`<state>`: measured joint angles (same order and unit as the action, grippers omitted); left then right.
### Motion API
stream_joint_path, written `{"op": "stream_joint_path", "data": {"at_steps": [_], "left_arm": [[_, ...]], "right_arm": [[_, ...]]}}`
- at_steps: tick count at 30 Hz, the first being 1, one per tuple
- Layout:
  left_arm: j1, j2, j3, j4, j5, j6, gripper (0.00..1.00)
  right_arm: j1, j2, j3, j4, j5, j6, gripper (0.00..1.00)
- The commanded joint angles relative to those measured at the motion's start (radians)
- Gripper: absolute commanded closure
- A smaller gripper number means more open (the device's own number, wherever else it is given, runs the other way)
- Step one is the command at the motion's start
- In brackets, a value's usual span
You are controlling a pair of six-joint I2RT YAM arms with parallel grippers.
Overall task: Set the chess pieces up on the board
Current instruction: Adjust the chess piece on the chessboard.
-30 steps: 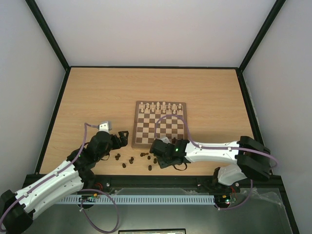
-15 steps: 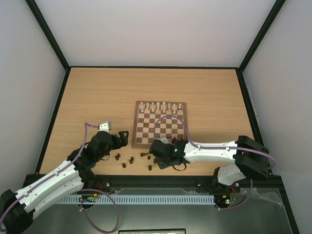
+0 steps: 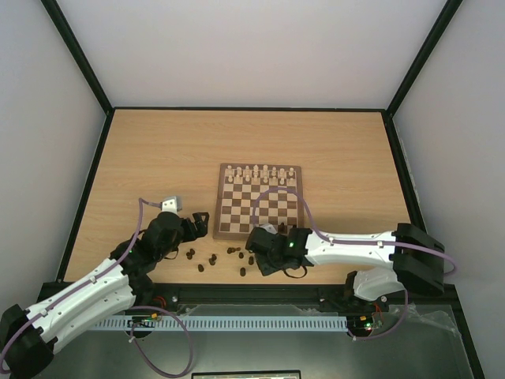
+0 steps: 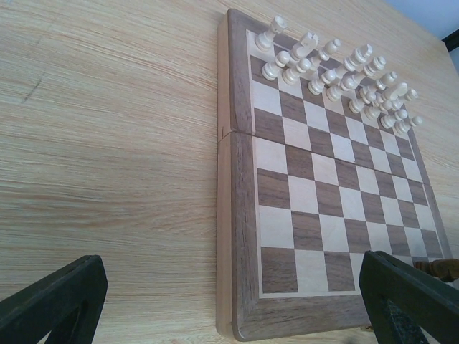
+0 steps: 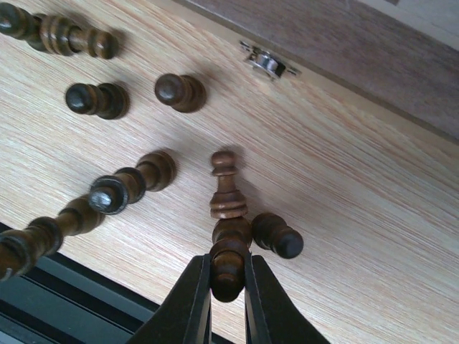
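chess pieces (image 3: 213, 258) too small to identify from above, board (image 5: 358, 50) cropped at right wrist view's top

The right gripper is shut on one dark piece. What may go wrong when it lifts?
1. The right gripper pinches the dark piece at one rounded end only, so it might swing or slip out.
2. The piece ahead and the piece beside it seem to touch it, so lifting might roll them away.
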<state>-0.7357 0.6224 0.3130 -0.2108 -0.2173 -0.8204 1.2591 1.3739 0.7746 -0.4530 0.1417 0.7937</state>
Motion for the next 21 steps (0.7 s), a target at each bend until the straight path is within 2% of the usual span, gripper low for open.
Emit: {"op": "stream_joint_path", "data": {"at_steps": [1, 12, 16, 21], "left_arm": [[-0.002, 0.008, -0.01, 0.033, 0.005, -0.006, 0.01], [-0.002, 0.007, -0.012, 0.033, 0.006, -0.008, 0.01], [-0.003, 0.007, -0.015, 0.033, 0.006, -0.008, 0.01], [-0.002, 0.006, -0.016, 0.033, 0.006, -0.008, 0.01]], "right_arm": [[0.008, 0.0, -0.027, -0.071, 0.013, 0.008, 0.93], [0.008, 0.074, -0.03, -0.019, 0.008, -0.009, 0.92], [0.008, 0.085, -0.025, -0.014, 0.003, -0.009, 0.84], [0.008, 0.023, -0.01, -0.048, 0.017, -0.003, 0.7]]}}
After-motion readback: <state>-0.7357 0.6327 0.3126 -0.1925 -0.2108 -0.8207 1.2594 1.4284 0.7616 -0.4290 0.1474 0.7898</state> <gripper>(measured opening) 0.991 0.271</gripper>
